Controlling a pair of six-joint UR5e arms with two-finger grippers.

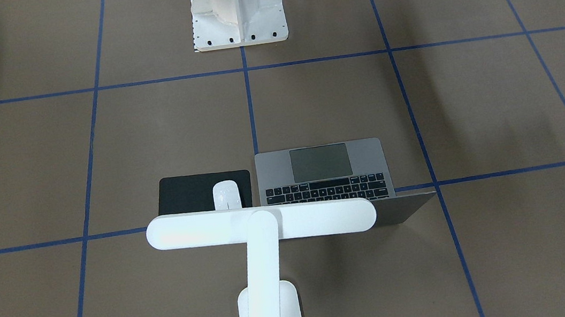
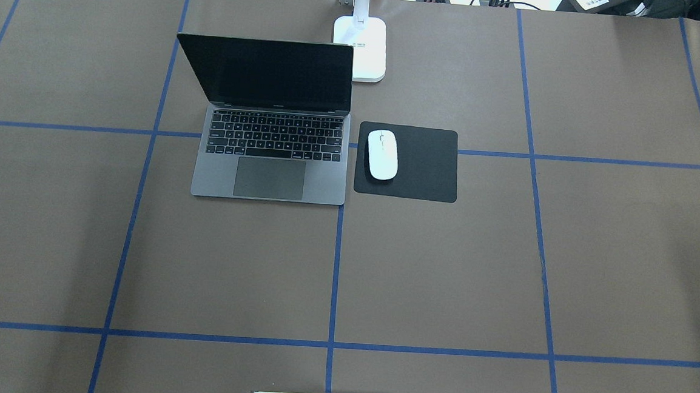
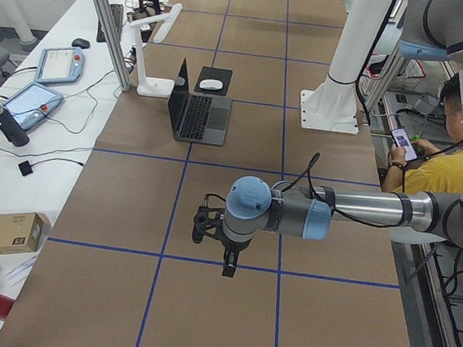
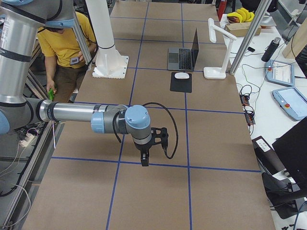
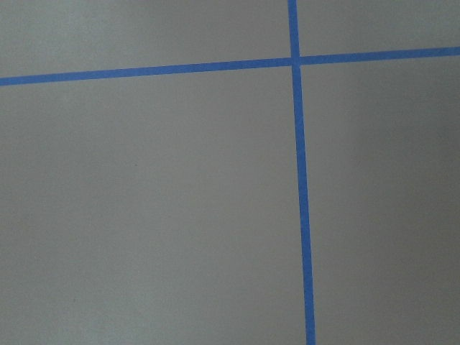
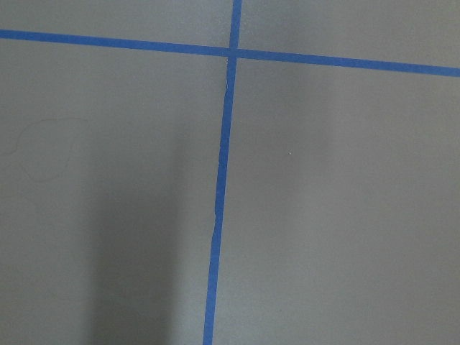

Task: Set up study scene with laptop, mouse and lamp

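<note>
Laptop (image 2: pixel 270 155) stands open left of centre at the far side of the bench (image 2: pixel 503 279), mouse (image 2: pixel 382 155) on black pad (image 2: pixel 425 164) just right of it, lamp (image 2: pixel 360 45) behind; left fingers (image 3: pixel 228 267) and right fingers (image 4: pixel 145 161) hang well apart from all three, and whether they are released or clenched cannot be told.

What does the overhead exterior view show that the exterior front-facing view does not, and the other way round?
Only the overhead view shows the dark screen of the laptop and the whole black pad; of the lamp it shows mainly the base. Only the front-facing view shows the lamp's long bar head, which hides one edge of the pad there, and the ribbed body of the white pedestal. Both show the keyboard, the trackpad and the mouse lying on the pad.
</note>
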